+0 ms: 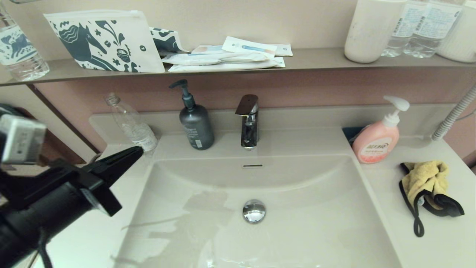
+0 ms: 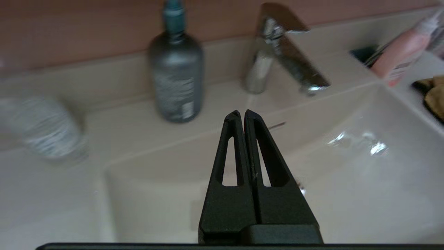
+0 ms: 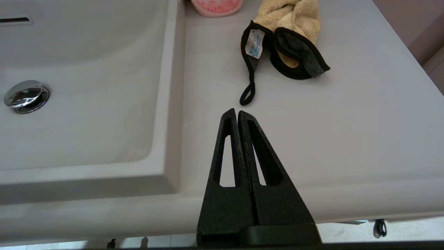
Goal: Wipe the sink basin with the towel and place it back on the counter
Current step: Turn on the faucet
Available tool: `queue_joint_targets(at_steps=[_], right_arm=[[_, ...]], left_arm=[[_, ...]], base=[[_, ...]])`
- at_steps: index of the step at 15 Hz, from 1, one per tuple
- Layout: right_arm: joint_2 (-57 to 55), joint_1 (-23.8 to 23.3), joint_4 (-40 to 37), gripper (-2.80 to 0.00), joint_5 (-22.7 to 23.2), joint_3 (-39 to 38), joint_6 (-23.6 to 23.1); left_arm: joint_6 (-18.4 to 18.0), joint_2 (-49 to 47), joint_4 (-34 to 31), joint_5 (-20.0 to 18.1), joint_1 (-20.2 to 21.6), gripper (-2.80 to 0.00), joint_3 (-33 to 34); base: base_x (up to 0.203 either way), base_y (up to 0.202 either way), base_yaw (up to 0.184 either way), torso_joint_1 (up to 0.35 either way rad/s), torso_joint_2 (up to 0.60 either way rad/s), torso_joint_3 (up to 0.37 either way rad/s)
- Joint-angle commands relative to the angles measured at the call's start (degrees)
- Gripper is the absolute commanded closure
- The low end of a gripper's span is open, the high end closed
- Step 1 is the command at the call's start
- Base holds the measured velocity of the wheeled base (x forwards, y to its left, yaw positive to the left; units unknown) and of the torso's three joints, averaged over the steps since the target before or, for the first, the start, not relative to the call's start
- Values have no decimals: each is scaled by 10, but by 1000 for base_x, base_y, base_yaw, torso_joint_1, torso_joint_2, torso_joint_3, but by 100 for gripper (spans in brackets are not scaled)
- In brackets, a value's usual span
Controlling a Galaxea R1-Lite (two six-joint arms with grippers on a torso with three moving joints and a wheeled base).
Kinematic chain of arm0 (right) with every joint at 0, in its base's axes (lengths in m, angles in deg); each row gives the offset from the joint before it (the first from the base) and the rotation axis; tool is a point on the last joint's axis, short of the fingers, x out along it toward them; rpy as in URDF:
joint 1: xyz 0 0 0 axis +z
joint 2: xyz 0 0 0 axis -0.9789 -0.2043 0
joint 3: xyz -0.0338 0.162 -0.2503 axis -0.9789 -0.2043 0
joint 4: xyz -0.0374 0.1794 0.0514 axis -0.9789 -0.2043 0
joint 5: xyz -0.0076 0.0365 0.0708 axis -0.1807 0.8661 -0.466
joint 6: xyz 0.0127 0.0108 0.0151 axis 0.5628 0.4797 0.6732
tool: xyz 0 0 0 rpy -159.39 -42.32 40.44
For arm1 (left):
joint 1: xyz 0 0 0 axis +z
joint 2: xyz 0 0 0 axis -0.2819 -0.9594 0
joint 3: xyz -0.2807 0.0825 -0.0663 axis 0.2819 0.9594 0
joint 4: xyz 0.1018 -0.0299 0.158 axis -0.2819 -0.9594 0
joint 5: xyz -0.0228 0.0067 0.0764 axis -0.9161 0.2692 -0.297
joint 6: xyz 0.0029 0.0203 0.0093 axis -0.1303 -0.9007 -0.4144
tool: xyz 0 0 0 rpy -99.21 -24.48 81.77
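The small mustard-yellow terry towel with black edging [image 1: 427, 182] lies bunched on the glossy off-white counter [image 1: 438, 242], right of the big off-white sink basin [image 1: 297, 230] and near the pink soap bottle [image 1: 376, 143]. Its thin black loop [image 3: 247, 95] points toward the front edge. My right claw [image 3: 237, 111] hangs over that edge, pinched together, empty. My left claw [image 1: 139, 149] is pinched together too, over the basin's left rim.
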Motion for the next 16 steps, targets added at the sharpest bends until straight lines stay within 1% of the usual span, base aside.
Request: queue_joint_targets(at_steps=[1, 2, 4, 5, 7, 9, 12, 13, 16], right_arm=[[-1, 0, 0, 0, 0, 0, 0], [-1, 0, 0, 0, 0, 0, 0], [-1, 0, 0, 0, 0, 0, 0], [-1, 0, 0, 0, 0, 0, 0], [-1, -1, 0, 0, 0, 0, 0], [-1, 0, 0, 0, 0, 0, 0], [-1, 0, 0, 0, 0, 0, 0], [-1, 0, 0, 0, 0, 0, 0], [-1, 0, 0, 0, 0, 0, 0]], left_arm=[[-1, -121, 77, 56, -81, 0, -10], [-1, -162, 112, 76, -106, 0, -16], [-2, -238, 179, 103, -134, 0, -41], [-3, -277, 205, 114, -142, 0, -59], [-9, -342, 243, 125, -150, 0, -109], [-27, -378, 257, 113, -152, 0, -165], [-58, -426, 260, 103, -153, 0, -216], [-61, -435, 260, 103, -151, 0, -230], [-75, -450, 260, 104, -141, 0, -244]], base=[[0, 0, 0, 0, 0, 0], [0, 0, 0, 0, 0, 0], [0, 0, 0, 0, 0, 0], [0, 0, 0, 0, 0, 0], [0, 0, 0, 0, 0, 0], [0, 0, 0, 0, 0, 0], [0, 0, 0, 0, 0, 0], [0, 0, 0, 0, 0, 0], [0, 0, 0, 0, 0, 0]])
